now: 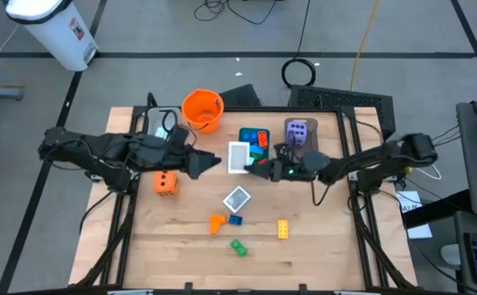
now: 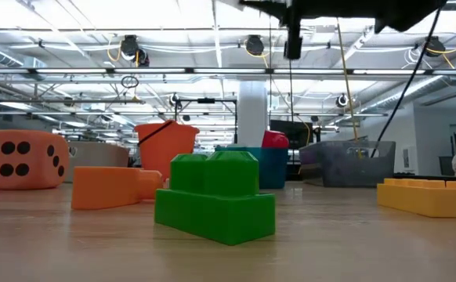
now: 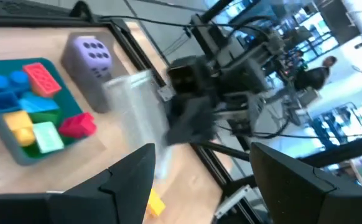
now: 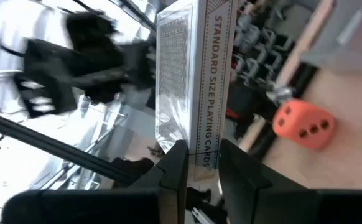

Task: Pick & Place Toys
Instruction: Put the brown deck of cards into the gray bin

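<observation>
My right gripper (image 1: 259,168) is shut on a white box of playing cards (image 1: 238,156), held above the table left of the teal tray (image 1: 244,131). My left gripper (image 1: 214,161) is open and empty, just left of the box and facing it; its fingers (image 3: 131,180) frame the box (image 3: 137,118). A second card box (image 1: 237,198) lies flat on the table. An orange die (image 1: 165,182), and orange (image 1: 216,223), blue (image 1: 235,220), yellow (image 1: 282,229) and green (image 1: 238,247) bricks rest on the table. A purple die (image 1: 298,131) sits in a grey tray. My right gripper pinches the card box between its two fingers at one end, across its thickness (image 4: 201,155). The fingers come level from the table's right side. The box sticks out beyond the fingertips toward my left gripper, lifted clear of the table.
The orange bucket (image 1: 202,111) stands at the far edge, left of the teal tray, which holds several bricks (image 3: 41,78). The grey tray (image 1: 311,141) is at the far right. Bare wood lies along the near edge and at the near left.
</observation>
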Robot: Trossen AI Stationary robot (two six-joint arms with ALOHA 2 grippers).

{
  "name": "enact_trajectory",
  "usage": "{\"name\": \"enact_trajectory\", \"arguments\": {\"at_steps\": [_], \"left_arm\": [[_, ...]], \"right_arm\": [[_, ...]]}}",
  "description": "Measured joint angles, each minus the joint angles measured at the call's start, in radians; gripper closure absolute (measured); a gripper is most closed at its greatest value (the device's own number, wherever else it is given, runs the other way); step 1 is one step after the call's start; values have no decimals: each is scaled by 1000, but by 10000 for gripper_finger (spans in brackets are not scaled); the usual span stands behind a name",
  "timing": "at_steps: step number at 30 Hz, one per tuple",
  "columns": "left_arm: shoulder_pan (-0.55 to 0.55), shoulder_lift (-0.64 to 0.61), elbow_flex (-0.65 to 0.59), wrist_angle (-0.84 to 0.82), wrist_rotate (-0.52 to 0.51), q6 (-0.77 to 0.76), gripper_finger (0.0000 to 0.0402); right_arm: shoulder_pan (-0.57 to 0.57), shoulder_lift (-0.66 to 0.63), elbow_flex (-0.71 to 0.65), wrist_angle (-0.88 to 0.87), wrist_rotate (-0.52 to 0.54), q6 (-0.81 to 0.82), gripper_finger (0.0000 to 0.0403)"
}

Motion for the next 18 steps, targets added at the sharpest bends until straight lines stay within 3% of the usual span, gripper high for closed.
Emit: {"name": "enact_trajectory", "arguments": {"at_steps": [6,18], "left_arm": [[61,37,0,11,47,-13,131],[174,139,0,167,175,37,131]], "right_arm": [[-23,-98,1,-32,-1,-49,344],[-23,-106,1,-97,-3,-49,344]]}}
